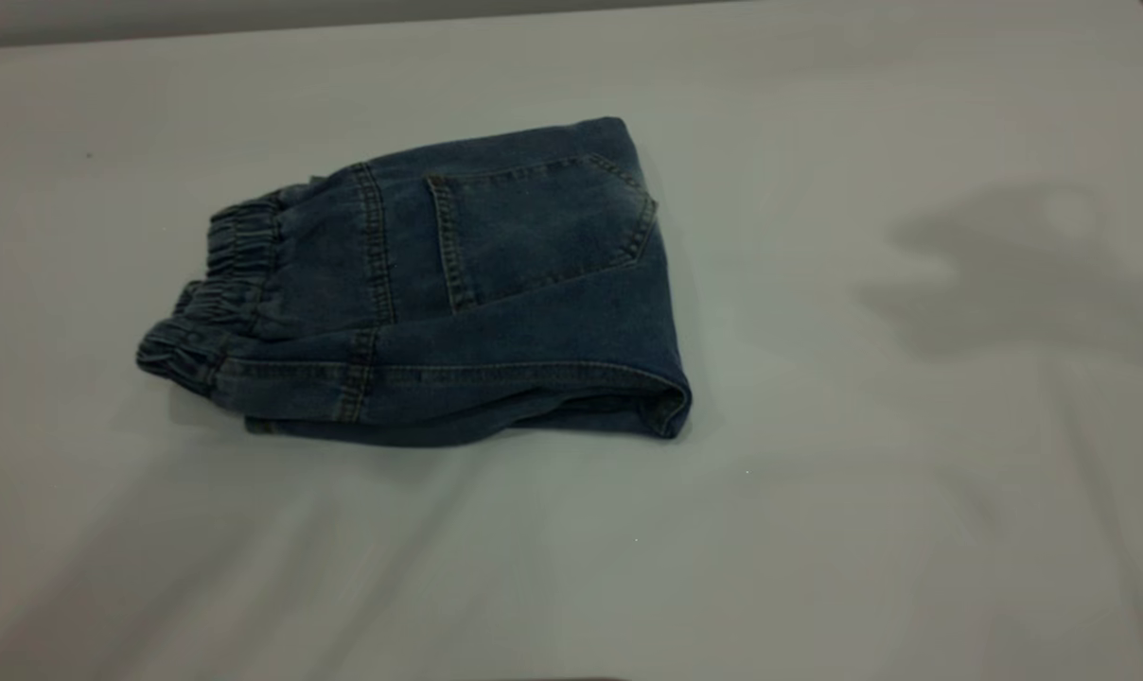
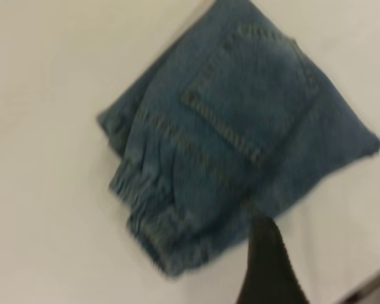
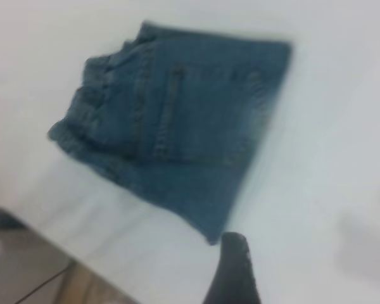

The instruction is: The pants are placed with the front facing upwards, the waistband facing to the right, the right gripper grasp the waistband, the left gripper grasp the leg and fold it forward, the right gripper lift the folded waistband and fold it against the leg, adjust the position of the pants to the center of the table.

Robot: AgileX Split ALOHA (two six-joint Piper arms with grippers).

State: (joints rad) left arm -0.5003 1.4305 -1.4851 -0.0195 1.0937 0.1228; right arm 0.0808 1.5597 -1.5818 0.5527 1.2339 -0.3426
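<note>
The pants (image 1: 496, 284) lie folded into a compact blue denim bundle left of the middle of the table (image 1: 912, 473), back patch pocket facing up. The ruched waistband (image 1: 221, 284) is at the bundle's left end. Neither gripper appears in the exterior view. The left wrist view shows the pants (image 2: 240, 133) with a black part of my left gripper (image 2: 269, 266) above the table just off the bundle's edge. In the right wrist view the pants (image 3: 177, 120) lie beyond my right gripper (image 3: 234, 272), which sits apart from the bundle's corner. Nothing is held.
A soft shadow (image 1: 1026, 274) falls on the table to the right of the pants. The table's edge (image 3: 63, 247) and the floor beyond it show in the right wrist view. Another stretch of the table's edge (image 2: 367, 288) shows in the left wrist view.
</note>
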